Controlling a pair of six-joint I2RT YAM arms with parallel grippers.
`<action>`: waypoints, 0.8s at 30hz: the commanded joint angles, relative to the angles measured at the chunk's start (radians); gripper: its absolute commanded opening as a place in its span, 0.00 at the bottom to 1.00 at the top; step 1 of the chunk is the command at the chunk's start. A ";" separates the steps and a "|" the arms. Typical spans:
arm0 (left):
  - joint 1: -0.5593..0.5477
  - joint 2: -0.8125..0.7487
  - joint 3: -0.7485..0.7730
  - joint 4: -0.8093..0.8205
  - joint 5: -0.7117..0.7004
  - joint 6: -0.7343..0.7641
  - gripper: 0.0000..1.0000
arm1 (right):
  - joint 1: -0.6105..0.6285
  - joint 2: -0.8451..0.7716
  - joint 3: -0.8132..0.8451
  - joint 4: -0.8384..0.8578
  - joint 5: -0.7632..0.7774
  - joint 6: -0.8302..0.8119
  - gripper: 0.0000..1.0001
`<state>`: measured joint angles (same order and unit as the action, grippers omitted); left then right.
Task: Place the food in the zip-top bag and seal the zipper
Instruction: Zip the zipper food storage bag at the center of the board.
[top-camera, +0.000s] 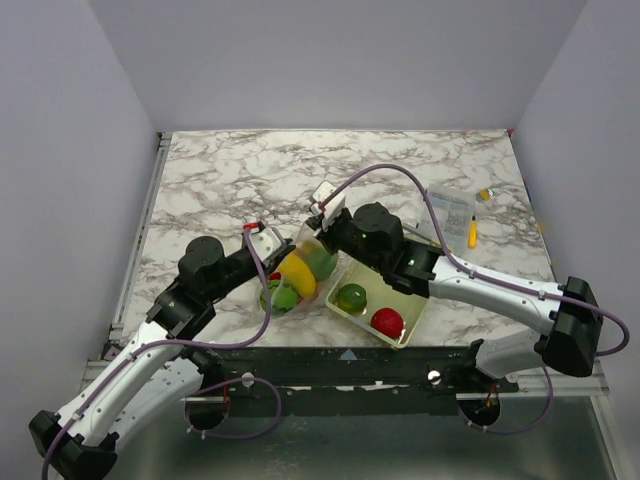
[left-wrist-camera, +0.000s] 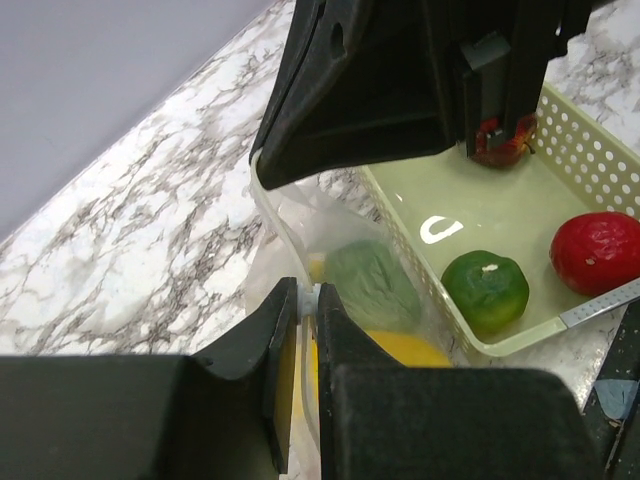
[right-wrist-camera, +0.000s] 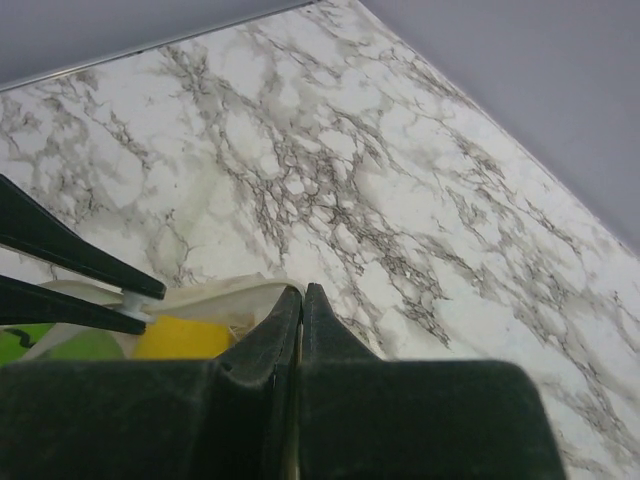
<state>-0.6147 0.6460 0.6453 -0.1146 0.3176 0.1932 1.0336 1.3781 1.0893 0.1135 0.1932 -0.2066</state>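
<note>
The zip-top bag (top-camera: 296, 262) lies between my two grippers, left of the basket, with a yellow banana (top-camera: 298, 273) and green pieces (top-camera: 284, 297) inside. My left gripper (top-camera: 262, 238) is shut on a small white piece on the bag's zipper edge (left-wrist-camera: 308, 297). My right gripper (top-camera: 320, 215) is shut on the far end of the bag's mouth edge (right-wrist-camera: 250, 292). In the left wrist view a green piece (left-wrist-camera: 375, 285) and a yellow piece (left-wrist-camera: 405, 350) show through the clear plastic. In the right wrist view my left gripper's fingers (right-wrist-camera: 70, 255) come in from the left.
A pale yellow-green lattice basket (top-camera: 407, 330) right of the bag holds a green fruit (top-camera: 351, 297), a red fruit (top-camera: 387, 322) and a dark red piece (left-wrist-camera: 500, 147). A rigid clear box (top-camera: 450, 208) and a small yellow item (top-camera: 472, 233) stand at the right.
</note>
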 joint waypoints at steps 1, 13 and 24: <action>-0.011 -0.022 0.039 -0.126 -0.030 -0.042 0.00 | -0.059 -0.043 -0.009 0.090 0.113 0.025 0.00; -0.012 -0.049 0.073 -0.259 -0.100 -0.064 0.00 | -0.177 0.021 -0.007 0.166 0.083 0.086 0.00; -0.012 -0.077 0.039 -0.273 -0.131 -0.055 0.00 | -0.291 0.099 0.006 0.200 0.037 0.127 0.00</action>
<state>-0.6193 0.5922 0.6968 -0.3290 0.2031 0.1474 0.8051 1.4502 1.0828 0.2325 0.1650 -0.0891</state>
